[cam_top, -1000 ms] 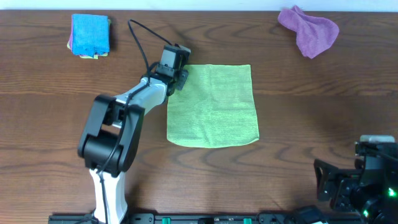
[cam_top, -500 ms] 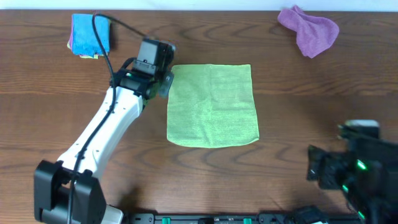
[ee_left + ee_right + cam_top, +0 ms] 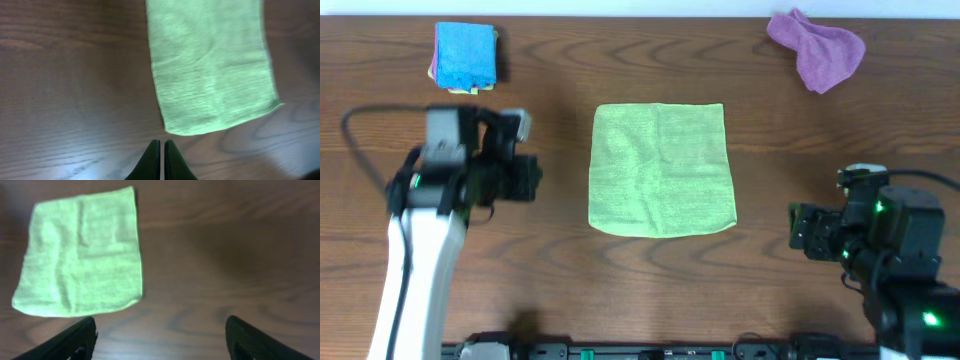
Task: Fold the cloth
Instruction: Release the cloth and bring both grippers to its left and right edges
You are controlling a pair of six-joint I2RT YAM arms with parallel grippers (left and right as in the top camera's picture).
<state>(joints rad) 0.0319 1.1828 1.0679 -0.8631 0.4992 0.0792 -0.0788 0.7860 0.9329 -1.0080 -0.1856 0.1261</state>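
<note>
Our left gripper (image 3: pixel 161 154) has its two fingers pressed together with nothing between them. In the left wrist view the tips sit over bare wood, just short of one corner of the cloth (image 3: pixel 662 170). Our right gripper (image 3: pixel 160 325) is spread wide and grips nothing. Its dark fingers sit at the bottom corners of the right wrist view, with the cloth ahead and off to the left.

The cloth is lime green and roughly square. It lies flat and unfolded near the middle of the table (image 3: pixel 820 140), with a few soft wrinkles across it. We see neither gripper touching it. From overhead, the left arm stands off its left edge and the right arm off its lower right corner, each with bare wood between it and the cloth.

Further out, a purple cloth (image 3: pixel 817 47) lies crumpled near the far right edge of the table, well apart from the green one. A bright blue cloth (image 3: pixel 466 55) sits folded near the far left corner, with yellow and pinkish edges showing beneath it.

We count one green cloth, one purple cloth, one blue folded pile and two arms.
</note>
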